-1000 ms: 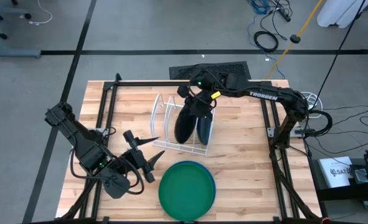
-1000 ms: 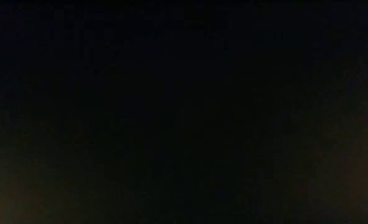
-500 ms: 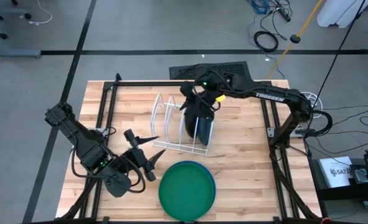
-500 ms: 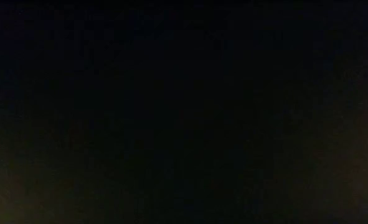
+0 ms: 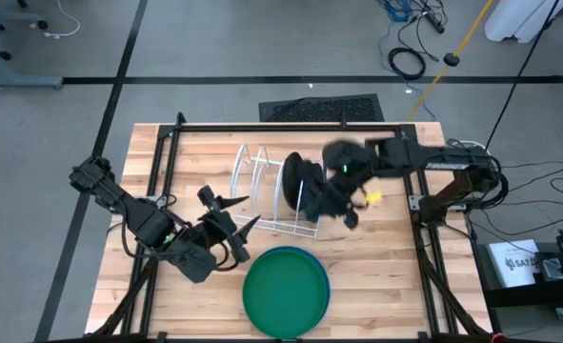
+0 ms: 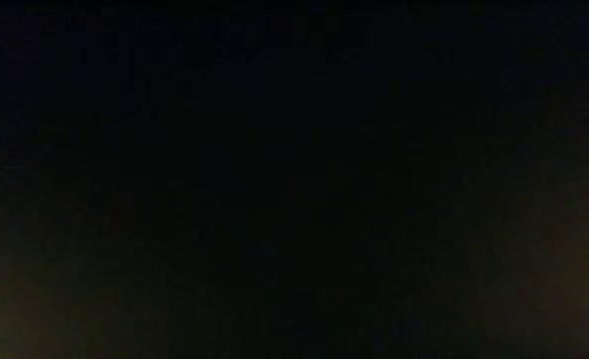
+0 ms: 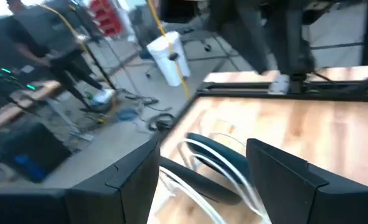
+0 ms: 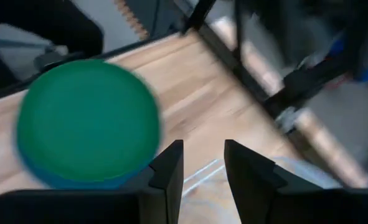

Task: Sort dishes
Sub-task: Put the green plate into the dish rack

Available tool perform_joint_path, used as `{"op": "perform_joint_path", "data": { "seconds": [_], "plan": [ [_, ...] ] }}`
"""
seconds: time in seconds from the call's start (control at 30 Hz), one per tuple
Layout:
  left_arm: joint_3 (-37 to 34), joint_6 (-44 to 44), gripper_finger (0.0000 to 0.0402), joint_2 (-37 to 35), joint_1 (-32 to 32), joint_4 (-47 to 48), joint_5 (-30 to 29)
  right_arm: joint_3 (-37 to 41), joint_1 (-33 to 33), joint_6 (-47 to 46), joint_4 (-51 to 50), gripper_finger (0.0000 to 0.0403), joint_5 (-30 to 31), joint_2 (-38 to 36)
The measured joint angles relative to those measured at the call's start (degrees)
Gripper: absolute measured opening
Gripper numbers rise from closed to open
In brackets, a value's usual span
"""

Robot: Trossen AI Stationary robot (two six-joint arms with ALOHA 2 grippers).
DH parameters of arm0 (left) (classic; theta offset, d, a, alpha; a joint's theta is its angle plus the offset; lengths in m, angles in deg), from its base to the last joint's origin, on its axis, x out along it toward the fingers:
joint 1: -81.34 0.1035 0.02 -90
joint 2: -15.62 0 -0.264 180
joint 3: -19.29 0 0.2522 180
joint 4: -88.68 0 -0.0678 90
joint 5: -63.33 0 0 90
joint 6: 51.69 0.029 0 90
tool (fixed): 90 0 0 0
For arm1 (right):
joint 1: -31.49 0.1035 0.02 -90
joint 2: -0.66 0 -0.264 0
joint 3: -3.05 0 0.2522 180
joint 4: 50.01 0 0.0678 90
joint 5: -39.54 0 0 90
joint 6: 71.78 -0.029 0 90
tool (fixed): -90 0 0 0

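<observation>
Two dark teal-black dishes [image 5: 298,181] stand on edge in the right-hand slots of the white wire rack [image 5: 257,191]; they also show in the left wrist view [image 7: 218,158]. The green plate [image 5: 283,289] lies on the light blue plate [image 5: 325,291] near the table's front edge; the right wrist view shows the green plate [image 8: 87,118] and the light blue plate's rim [image 8: 65,180]. My right gripper [image 5: 343,210] is just right of the rack, open and empty [image 8: 203,155]. My left gripper [image 5: 251,211] is open and empty just left of the rack's near end [image 7: 202,177].
A black metal frame [image 5: 167,162] runs around the wooden tabletop [image 5: 376,257]. The rack's left slots [image 5: 246,171] hold nothing. The low view is black. A person's legs and room clutter show beyond the table in the left wrist view.
My right gripper has stood a dark dish upright in the rack beside the other, let go of it, and swung away toward the table's right and near edges. My left gripper has gone toward the rack, to the right and a little farther.
</observation>
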Motion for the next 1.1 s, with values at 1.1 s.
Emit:
{"op": "perform_joint_path", "data": {
  "seconds": [1.1],
  "plan": [
    [-15.25,-37.38,0.0249,14.92,4.33,7.59,49.96,16.22,32.17,-48.55,16.05,0.0107,39.25,4.82]
  ]
}}
